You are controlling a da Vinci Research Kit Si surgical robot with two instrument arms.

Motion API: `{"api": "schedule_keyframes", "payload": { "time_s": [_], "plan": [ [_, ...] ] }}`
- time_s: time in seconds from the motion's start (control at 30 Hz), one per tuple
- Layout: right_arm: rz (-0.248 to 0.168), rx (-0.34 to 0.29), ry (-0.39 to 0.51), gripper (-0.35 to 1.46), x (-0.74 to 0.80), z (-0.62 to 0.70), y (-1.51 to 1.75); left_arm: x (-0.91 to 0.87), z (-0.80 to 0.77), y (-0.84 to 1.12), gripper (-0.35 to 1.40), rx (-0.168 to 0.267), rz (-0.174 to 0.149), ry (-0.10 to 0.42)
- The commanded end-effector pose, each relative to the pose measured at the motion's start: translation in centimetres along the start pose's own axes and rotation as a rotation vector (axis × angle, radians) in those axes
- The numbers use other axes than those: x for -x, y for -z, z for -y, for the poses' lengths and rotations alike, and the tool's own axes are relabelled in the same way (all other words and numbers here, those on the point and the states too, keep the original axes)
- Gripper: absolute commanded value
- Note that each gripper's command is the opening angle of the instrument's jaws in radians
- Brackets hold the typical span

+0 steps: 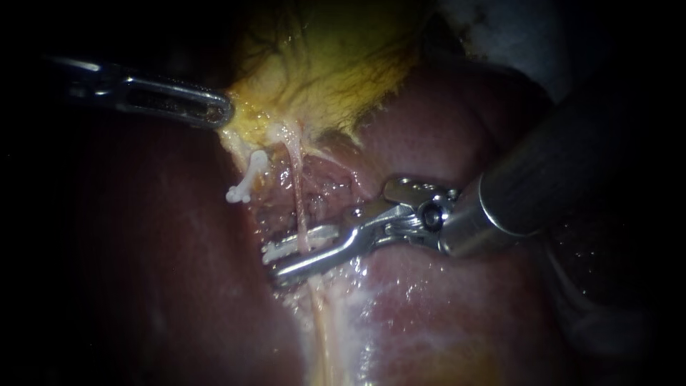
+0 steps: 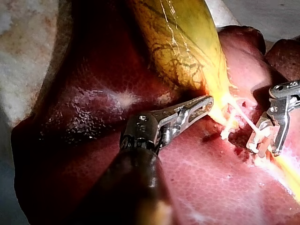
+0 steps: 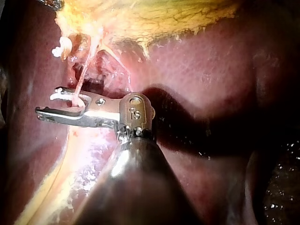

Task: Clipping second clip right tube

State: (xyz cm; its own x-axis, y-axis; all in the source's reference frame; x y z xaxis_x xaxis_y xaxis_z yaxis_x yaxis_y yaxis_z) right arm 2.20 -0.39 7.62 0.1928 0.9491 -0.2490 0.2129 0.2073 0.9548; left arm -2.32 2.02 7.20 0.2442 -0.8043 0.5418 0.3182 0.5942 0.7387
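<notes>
Right tool point(image 1: 271, 263) astride right tube point(image 1: 295, 179)

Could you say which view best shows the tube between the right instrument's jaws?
Endoscope view: the tube runs clear from gallbladder through the right instrument's jaws. Right wrist view shows less; left wrist view, a sliver.

- Endoscope light pools centrally; toward 9 o'clock everything sinks into darkness.
- Glare glints off the right instrument point(image 1: 271, 263) and the wet liver point(image 1: 429, 322) at 6 o'clock.

Endoscope cam close on the tube point(image 1: 296, 193), facing liver point(image 1: 443, 143); L wrist cam looks along left instrument point(image 2: 207, 103), R along right instrument point(image 3: 44, 104), both near; all 3 share the tube
</notes>
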Motion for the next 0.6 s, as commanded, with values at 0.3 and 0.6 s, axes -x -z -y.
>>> {"api": "schedule_keyframes", "payload": {
  "time_s": [0.3, 0.6],
  "plan": [
    [0.004, 0.003, -0.012, -0.17, -0.02, -0.04, 0.04, 0.0, 0.0, 0.0, -0.35, 0.0, 0.0, 0.0],
    [0.011, 0.008, -0.047, -0.35, -0.05, -0.09, 0.06, 0.0, 0.0, 0.0, -0.35, 0.0, 0.0, 0.0]
  ]
}}
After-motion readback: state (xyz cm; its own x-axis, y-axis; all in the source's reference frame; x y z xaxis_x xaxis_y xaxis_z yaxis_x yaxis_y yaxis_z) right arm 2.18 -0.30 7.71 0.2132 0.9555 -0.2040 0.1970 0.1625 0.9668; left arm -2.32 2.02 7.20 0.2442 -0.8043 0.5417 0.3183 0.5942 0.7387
